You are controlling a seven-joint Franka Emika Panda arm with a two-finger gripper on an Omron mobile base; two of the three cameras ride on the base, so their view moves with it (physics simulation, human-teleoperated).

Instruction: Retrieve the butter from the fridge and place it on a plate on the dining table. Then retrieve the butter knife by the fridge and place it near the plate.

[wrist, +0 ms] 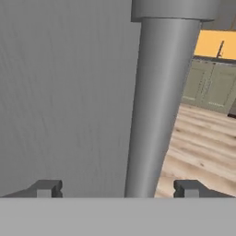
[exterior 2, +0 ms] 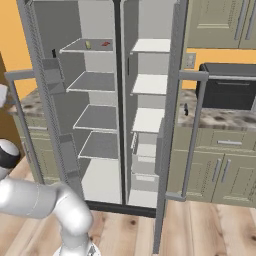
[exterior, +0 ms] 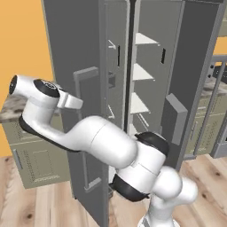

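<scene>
Fridge (exterior 2: pixel 120 30), dark grey, two-door: both doors are standing open, showing pale shelves, with the butter (exterior 2: pixel 88 45), a small pale yellow stick, lying on the top left shelf (exterior 2: pixel 80 48) beside a small red item (exterior 2: pixel 105 44). Gripper (wrist: pixel 117 189): its two dark fingertips (wrist: pixel 46 188) are sitting wide apart, straddling the left door's bar handle (wrist: pixel 159 106) without pinching it, close against the door's grey face. Surroundings: a black microwave (exterior 2: pixel 227 87) is resting on the marble counter (exterior 2: pixel 220 119) to the fridge's right, above sage-green cabinets (exterior 2: pixel 220 170) and a wooden floor (exterior 2: pixel 200 230).
</scene>
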